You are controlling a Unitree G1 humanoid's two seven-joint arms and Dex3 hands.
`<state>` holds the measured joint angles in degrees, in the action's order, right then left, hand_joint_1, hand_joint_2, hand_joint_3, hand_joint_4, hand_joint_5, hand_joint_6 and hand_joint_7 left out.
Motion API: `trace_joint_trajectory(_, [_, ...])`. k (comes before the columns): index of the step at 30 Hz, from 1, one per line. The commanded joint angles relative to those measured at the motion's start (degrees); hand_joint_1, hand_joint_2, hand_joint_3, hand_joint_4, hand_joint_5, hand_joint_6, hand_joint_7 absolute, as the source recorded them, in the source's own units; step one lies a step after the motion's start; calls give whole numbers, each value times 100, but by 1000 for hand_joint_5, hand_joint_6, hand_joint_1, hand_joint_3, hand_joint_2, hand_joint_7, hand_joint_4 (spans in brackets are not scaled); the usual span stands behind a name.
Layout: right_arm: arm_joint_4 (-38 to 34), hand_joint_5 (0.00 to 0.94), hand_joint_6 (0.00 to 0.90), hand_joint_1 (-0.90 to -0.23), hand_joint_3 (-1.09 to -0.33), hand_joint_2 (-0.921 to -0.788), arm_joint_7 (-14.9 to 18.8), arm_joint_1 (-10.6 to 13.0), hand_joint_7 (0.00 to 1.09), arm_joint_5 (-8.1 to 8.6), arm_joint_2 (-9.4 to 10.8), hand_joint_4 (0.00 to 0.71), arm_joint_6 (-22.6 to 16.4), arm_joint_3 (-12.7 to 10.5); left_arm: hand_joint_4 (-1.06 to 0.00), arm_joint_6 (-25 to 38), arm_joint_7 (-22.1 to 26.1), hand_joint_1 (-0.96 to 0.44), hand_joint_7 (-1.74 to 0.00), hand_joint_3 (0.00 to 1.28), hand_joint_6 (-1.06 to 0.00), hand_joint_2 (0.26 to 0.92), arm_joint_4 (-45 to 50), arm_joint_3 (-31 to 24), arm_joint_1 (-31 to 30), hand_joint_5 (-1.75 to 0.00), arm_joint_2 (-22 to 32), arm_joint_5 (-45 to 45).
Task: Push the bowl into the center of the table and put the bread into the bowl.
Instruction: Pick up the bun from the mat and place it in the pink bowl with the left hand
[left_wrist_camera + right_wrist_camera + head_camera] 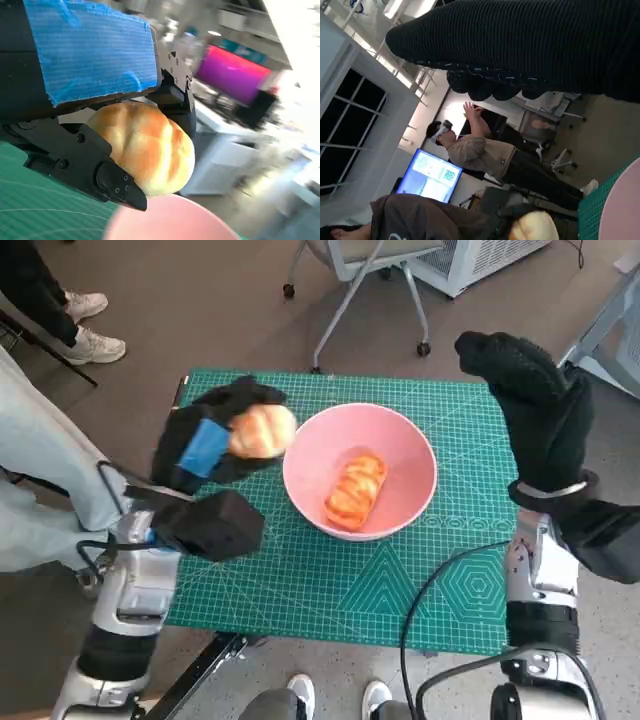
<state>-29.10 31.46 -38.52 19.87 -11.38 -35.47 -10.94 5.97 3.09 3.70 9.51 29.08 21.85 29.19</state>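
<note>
The pink bowl (400,445) stands near the middle of the green cutting mat (330,580) with a glazed twisted bread (356,490) lying inside it. My left hand (205,445) holds a round golden bun (263,430) just outside the bowl's left rim, lifted off the mat. In the left wrist view the bun (145,147) sits between the black fingers (117,187), with the pink bowl rim (170,222) below it. My right hand (535,405) is raised above the mat's right edge, holding nothing. The right wrist view shows the glove (530,45), the bun (535,227) and the bowl edge (622,210).
An office chair base (360,290) stands beyond the table's far side. A person's legs and shoes (85,325) are at the far left, and another shoe pair (335,695) is at the near edge. A cable (430,600) loops over the mat's near right. A person wearing a headset (480,150) stands further off.
</note>
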Motion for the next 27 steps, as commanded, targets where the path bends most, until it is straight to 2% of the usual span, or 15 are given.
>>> trace_joint_trajectory(1, [-40,1,29,-632,-709,-921,26,161,415,-58,-37,163,44,14,-841,-161,39,2,-1043,4,-700,903,-195,243,343,-1043,-125,153])
trace_joint_trajectory(7, [-8,2,31,-635,-704,-921,38,207,415,-47,-67,165,49,1,-842,-402,-21,2,-1048,3,-699,903,-684,542,641,-1035,-226,357])
trace_joint_trajectory(15, [-30,3,37,-638,-697,-921,78,244,410,2,-111,168,48,-37,-848,-738,-13,2,-967,3,-728,897,-1335,763,905,-1075,-382,414])
trace_joint_trajectory(17, [-12,3,39,-637,-695,-921,71,258,409,3,-114,169,50,-37,-775,-786,78,2,-1044,17,-709,909,-1450,779,934,-1100,-410,349])
trace_joint_trajectory(18, [-3,3,41,-635,-694,-921,67,266,407,3,-115,170,50,-36,-717,-799,124,131,-855,58,-617,913,-1498,786,946,-1167,-420,325])
trace_joint_trajectory(19, [8,3,42,-634,-693,-921,63,275,406,3,-119,170,48,-37,-677,-762,243,213,-660,86,-595,916,-1541,793,957,-1213,-438,273])
trace_joint_trajectory(20, [17,3,42,-633,-692,-921,60,281,405,3,-121,170,46,-36,-608,-739,328,173,-562,83,-561,900,-1570,795,964,-1063,-452,236])
trace_joint_trajectory(21, [25,3,44,-632,-691,-921,55,287,403,2,-126,171,45,-38,-510,-670,470,78,-330,53,-499,875,-1586,800,971,-595,-464,183])
trace_joint_trajectory(23, [32,3,46,-632,-690,-921,50,293,400,2,-135,171,42,-44,-410,-566,700,14,-193,31,-451,858,-1601,813,982,-309,-465,134])
trace_joint_trajectory(26, [31,3,51,-629,-687,-921,43,300,396,0,-149,172,35,-55,-262,-439,983,-96,-73,12,-382,837,-1596,841,998,-101,-428,118])
trace_joint_trajectory(27, [31,3,52,-629,-687,-921,41,304,395,0,-155,172,31,-61,-243,-423,1061,-113,-60,10,-372,836,-1610,847,1010,-81,-413,113])
